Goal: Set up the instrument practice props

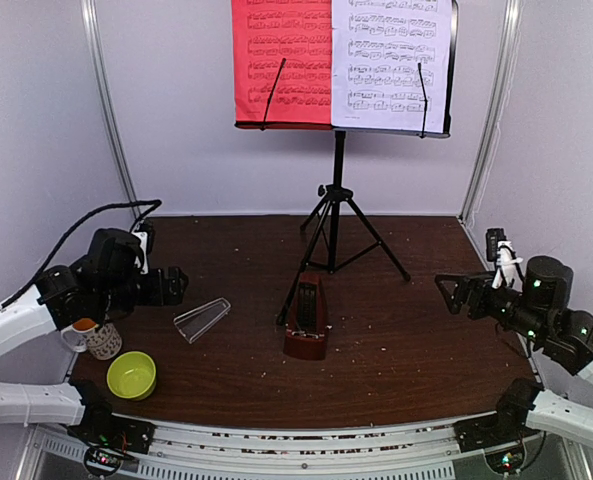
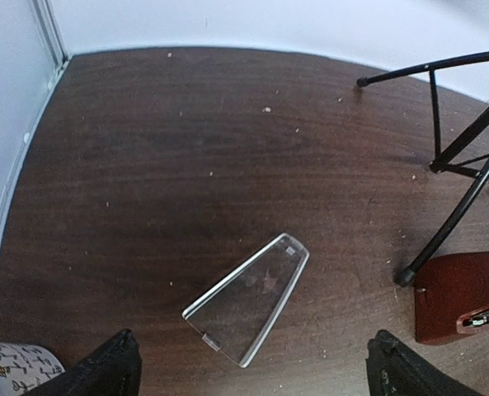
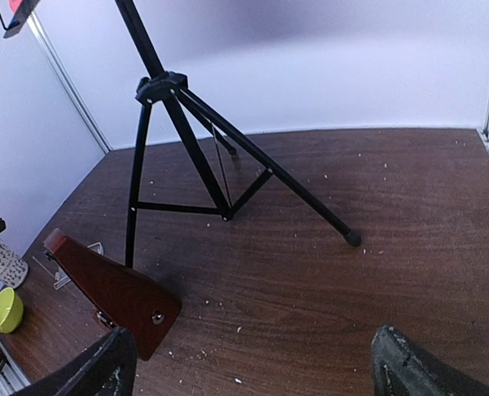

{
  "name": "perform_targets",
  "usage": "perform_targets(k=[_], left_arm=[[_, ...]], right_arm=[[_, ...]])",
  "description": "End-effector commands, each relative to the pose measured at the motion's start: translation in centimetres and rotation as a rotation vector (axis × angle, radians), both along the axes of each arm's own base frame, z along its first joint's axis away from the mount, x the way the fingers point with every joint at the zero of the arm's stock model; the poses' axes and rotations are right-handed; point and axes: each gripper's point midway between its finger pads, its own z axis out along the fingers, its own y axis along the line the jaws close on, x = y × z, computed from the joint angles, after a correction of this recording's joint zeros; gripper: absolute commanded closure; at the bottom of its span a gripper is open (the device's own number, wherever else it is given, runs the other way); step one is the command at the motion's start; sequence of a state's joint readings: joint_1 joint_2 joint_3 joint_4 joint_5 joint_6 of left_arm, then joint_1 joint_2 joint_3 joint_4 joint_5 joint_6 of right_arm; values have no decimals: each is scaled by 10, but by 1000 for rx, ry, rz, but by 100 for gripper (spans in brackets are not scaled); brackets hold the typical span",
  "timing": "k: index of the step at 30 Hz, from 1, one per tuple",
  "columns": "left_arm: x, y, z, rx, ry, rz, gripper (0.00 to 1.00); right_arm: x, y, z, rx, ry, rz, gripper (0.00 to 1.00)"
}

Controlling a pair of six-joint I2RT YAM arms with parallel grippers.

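The black tripod music stand (image 1: 336,190) stands at the table's back centre, holding a red sheet (image 1: 281,60) and a white sheet (image 1: 391,60) of music. The dark-wood metronome (image 1: 306,317) stands in front of the stand's legs, without its cover; it also shows in the right wrist view (image 3: 116,293). The clear cover (image 1: 202,318) lies flat on the table left of it, and in the left wrist view (image 2: 248,299) it lies just ahead of the fingers. My left gripper (image 1: 176,285) is open and empty above the cover. My right gripper (image 1: 446,288) is open and empty at the right.
A patterned white mug (image 1: 98,338) and a yellow-green bowl (image 1: 132,375) sit at the front left, under my left arm. White walls close in the brown table (image 1: 396,350) on three sides. Small crumbs are scattered over the table.
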State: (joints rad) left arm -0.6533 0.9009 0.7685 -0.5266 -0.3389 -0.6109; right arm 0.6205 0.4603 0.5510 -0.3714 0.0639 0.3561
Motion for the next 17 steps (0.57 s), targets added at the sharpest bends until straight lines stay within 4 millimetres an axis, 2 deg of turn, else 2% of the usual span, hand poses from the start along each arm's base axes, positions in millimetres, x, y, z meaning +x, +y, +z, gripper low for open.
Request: perform_targets(k=[1, 7, 17], left_arm=[[-3, 5, -24, -60, 46, 69, 2], [-3, 4, -37, -54, 69, 72, 2], [3, 7, -31, -43, 51, 106, 2]], right_arm=[[-1, -5, -22, 45, 41, -31, 0], [1, -3, -33, 57, 62, -35, 0], [2, -4, -35, 70, 60, -42, 0]])
